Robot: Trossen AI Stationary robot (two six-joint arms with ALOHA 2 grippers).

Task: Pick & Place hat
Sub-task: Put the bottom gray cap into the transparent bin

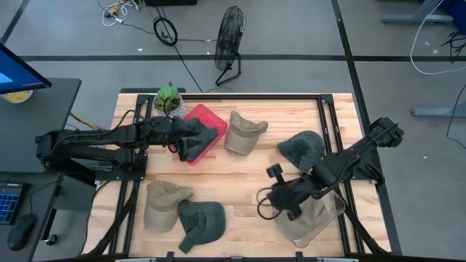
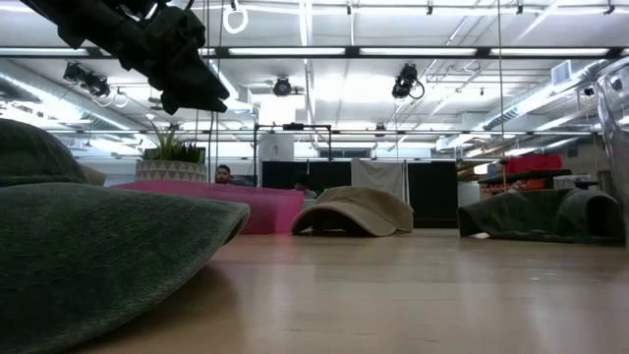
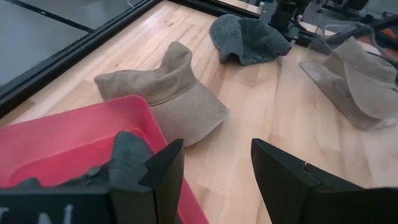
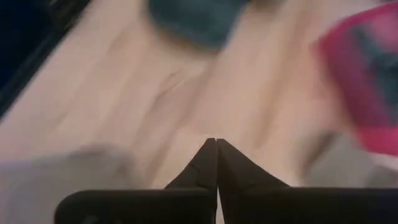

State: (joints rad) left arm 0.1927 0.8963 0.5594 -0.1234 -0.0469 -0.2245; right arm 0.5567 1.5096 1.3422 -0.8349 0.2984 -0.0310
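L gripper (image 1: 191,140) spread over shallow red plastic bin (image 1: 209,117) w/ dark green fabric hat (image 3: 127,155) prob. dropped in just below it, R gripper (image 4: 216,146) pressed together, empty; ~5 hats left on table.

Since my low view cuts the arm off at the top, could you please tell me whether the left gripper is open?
Observer: Yes, the left gripper is open, above the red bin.
Operator: Thank you. Is anything in that bin?
Observer: A dark green hat lies in it, under the fingers.
Operator: And where is the right gripper?
Observer: The right gripper is shut, beside the clear tray on the right side of the table.
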